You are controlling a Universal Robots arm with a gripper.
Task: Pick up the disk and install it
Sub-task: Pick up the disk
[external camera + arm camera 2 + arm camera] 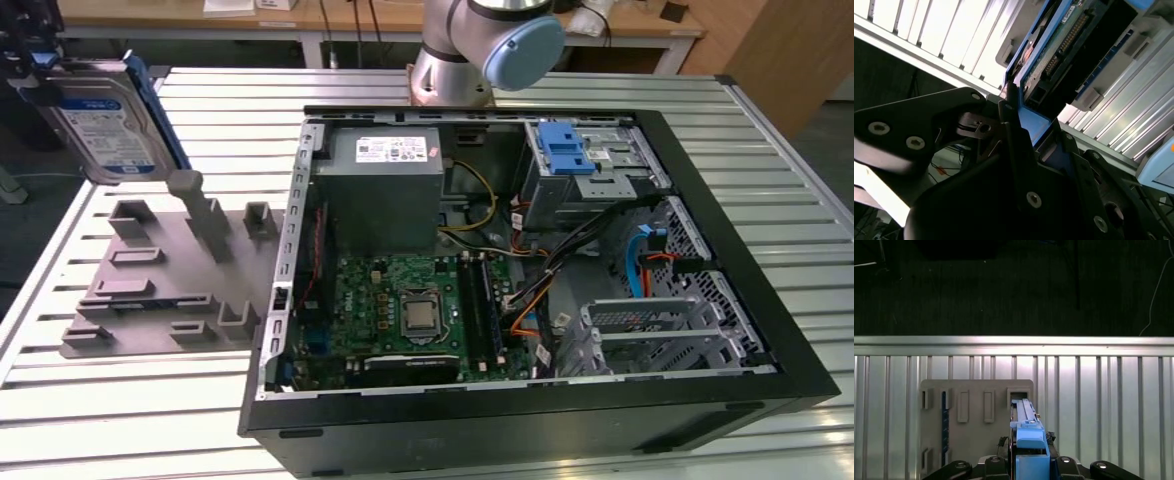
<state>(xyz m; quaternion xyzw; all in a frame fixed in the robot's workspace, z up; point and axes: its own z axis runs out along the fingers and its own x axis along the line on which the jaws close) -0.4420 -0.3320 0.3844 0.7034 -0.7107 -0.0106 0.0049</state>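
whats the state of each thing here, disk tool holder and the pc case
disk: upright, held up off the table, clamped in the tool
tool: shut on the disk's blue frame
grey holder: flat on the table, disk held above it
pc case: lying on its side, open, insides exposed

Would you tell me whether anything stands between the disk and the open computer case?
Nothing visible does. The gripper holds the disk aloft over the grey fixture at the exterior view's left. The fixture's posts stand below it, and the case lies open-topped to that view's right, right beside the fixture.
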